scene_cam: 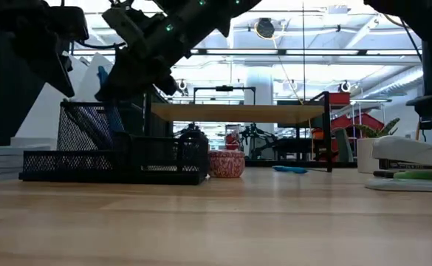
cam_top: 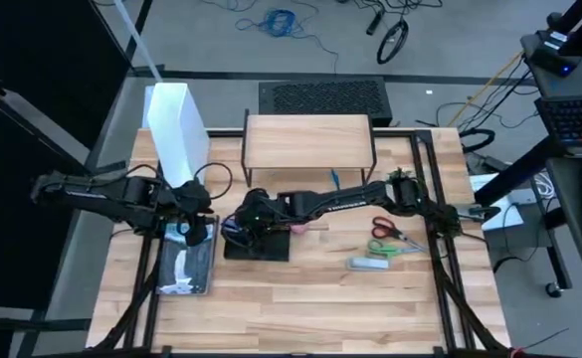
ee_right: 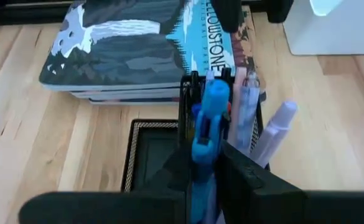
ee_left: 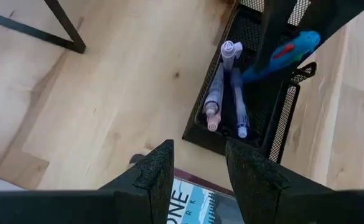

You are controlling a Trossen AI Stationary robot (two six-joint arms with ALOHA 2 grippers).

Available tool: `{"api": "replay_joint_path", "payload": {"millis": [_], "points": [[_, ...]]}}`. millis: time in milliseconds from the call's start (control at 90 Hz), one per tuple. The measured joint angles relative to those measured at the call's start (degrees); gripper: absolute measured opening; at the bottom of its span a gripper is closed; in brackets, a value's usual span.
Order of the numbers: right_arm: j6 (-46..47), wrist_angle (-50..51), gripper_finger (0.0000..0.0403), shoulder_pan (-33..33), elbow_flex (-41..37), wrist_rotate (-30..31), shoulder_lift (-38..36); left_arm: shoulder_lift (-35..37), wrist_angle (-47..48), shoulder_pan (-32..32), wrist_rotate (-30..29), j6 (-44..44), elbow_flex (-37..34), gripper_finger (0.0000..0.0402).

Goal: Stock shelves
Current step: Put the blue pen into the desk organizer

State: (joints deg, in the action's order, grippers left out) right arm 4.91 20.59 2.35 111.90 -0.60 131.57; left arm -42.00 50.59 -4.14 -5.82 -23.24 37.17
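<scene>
Blue pen (ee_right: 205, 127) clamped in right gripper (ee_right: 208, 163) over black organizer tray (cam_top: 258, 235). Left gripper (ee_left: 199, 167) held narrowly open above books (cam_top: 186, 265). Shelves (cam_top: 308, 140) at table's far middle, top bare; stocking judged barely begun.

The top book (ee_right: 132, 46) of the stack left of the organizer reads "LLOWSTONE" along its cover edge. In the left wrist view the same book (ee_left: 191, 202) shows "ONE".
</scene>
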Motion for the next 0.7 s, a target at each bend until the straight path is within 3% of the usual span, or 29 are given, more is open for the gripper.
{"api": "replay_joint_path", "payload": {"millis": [156,467,700], "points": [[0.15,-0.5,0.0047,0.0,0.0,0.61,0.0,0.0,-0.02,0.0,0.0,0.11,0.0,0.0132],[-0.31,2.42,0.0152,-0.05,0.13,0.61,-0.95,0.0,-0.08,0.0,0.0,0.11,0.0,0.0132],[-0.35,11.86,0.0158,-1.14,2.49,0.66,-2.82,0.0,-0.07,0.0,-0.03,-0.27,0.02,0.0132]]}}
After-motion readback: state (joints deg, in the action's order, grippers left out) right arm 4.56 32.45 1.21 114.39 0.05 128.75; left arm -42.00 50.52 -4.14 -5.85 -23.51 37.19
